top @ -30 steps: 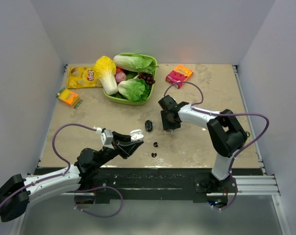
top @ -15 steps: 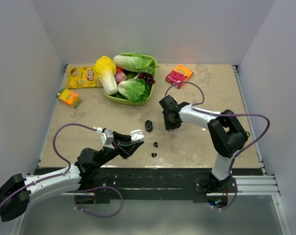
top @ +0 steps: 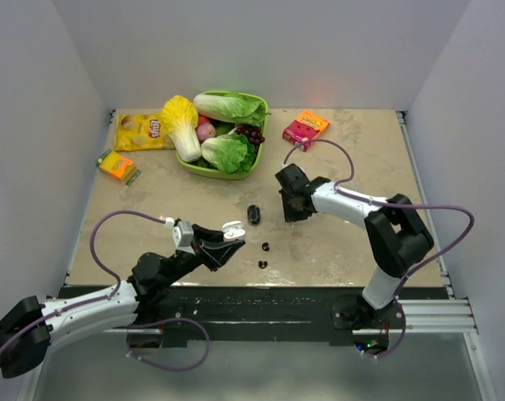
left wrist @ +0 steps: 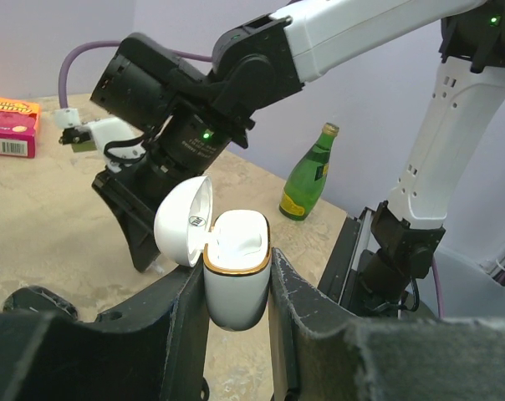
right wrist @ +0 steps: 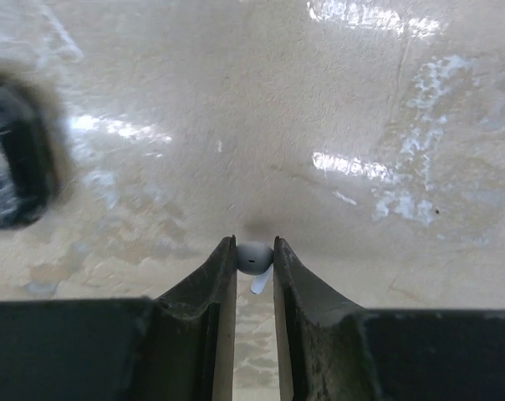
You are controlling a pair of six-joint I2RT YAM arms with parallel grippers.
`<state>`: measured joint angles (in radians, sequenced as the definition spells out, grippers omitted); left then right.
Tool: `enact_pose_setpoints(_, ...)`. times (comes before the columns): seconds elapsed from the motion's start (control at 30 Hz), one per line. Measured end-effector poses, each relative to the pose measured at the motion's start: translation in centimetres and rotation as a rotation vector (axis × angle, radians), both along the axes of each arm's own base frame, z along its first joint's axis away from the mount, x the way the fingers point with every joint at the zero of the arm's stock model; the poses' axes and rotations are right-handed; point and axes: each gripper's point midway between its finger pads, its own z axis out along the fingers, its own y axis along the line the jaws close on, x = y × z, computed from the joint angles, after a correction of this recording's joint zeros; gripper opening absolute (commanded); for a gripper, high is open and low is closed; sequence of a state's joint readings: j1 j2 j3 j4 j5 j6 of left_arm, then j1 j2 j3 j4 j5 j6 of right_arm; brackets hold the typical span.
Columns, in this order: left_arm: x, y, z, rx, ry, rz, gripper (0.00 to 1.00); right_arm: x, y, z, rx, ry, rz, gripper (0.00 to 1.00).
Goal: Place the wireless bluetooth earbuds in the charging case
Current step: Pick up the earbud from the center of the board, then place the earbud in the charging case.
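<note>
At bottom centre of both wrist views: pinching a white earbud with right gripper, clamping open charging case with left gripper.

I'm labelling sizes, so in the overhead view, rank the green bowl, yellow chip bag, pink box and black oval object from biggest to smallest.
Largest to smallest:
green bowl
yellow chip bag
pink box
black oval object
The oval lies nearer the camera, yet looks smallest.

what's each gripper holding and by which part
Left gripper clamps the open charging case by its lower body sides. Right gripper pinches a small white earbud by its rounded head.
</note>
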<state>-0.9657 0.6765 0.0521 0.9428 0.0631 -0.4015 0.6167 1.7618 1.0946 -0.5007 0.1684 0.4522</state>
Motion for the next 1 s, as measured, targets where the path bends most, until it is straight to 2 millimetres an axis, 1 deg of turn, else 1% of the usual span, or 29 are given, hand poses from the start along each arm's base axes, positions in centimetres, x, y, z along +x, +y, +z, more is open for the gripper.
enact_pose_setpoints(0.03,0.0,0.0,0.0,0.000,0.000,0.001,0.00,-0.1,0.0,0.6,0.006,-0.015,0.003,0.00)
enact_pose_setpoints(0.07,0.1,0.0,0.0,0.000,0.001,0.004,0.00,0.0,0.2,1.6,0.020,-0.042,0.007,0.00)
enact_pose_setpoints(0.13,0.2,0.0,-0.1,0.003,0.005,0.012,0.00,0.2,0.8,4.7,0.044,-0.135,0.019,0.00)
enact_pose_setpoints(0.2,0.5,-0.1,-0.3,0.009,0.007,0.020,0.00,0.2,2.4,9.8,0.102,-0.295,0.057,0.00)
enact_pose_setpoints(0.3,1.0,-0.7,-0.6,0.041,0.007,0.027,0.00,-1.6,5.3,18.9,0.245,-0.539,0.140,0.00)
enact_pose_setpoints(0.37,1.4,-1.2,-0.3,0.051,0.005,0.029,0.00,-2.9,6.3,23.7,0.328,-0.653,0.177,0.00)
enact_pose_setpoints(0.4,1.6,-1.4,0.1,0.048,-0.003,0.030,0.00,-3.4,6.4,25.9,0.360,-0.709,0.186,0.00)
enact_pose_setpoints(0.43,1.7,-1.5,0.5,0.043,-0.011,0.033,0.00,-3.8,6.3,27.7,0.384,-0.758,0.192,0.00)
enact_pose_setpoints(0.47,1.9,-1.7,1.0,0.036,-0.021,0.034,0.00,-4.3,6.1,29.1,0.400,-0.797,0.197,0.00)
enact_pose_setpoints(0.57,2.3,-2.1,3.0,0.003,-0.059,0.045,0.00,-6.0,6.0,31.7,0.426,-0.884,0.237,0.00)
enact_pose_setpoints(0.73,3.1,-2.7,5.4,-0.029,-0.124,0.068,0.00,-8.6,6.1,33.9,0.475,-0.976,0.325,0.00)
enact_pose_setpoints(0.93,4.3,-3.9,7.9,-0.037,-0.203,0.101,0.00,-9.5,5.6,37.1,0.531,-1.084,0.351,0.00)
enact_pose_setpoints(1.0,4.7,-4.2,8.6,-0.040,-0.223,0.107,0.00,-9.7,5.8,37.8,0.544,-1.106,0.367,0.00)
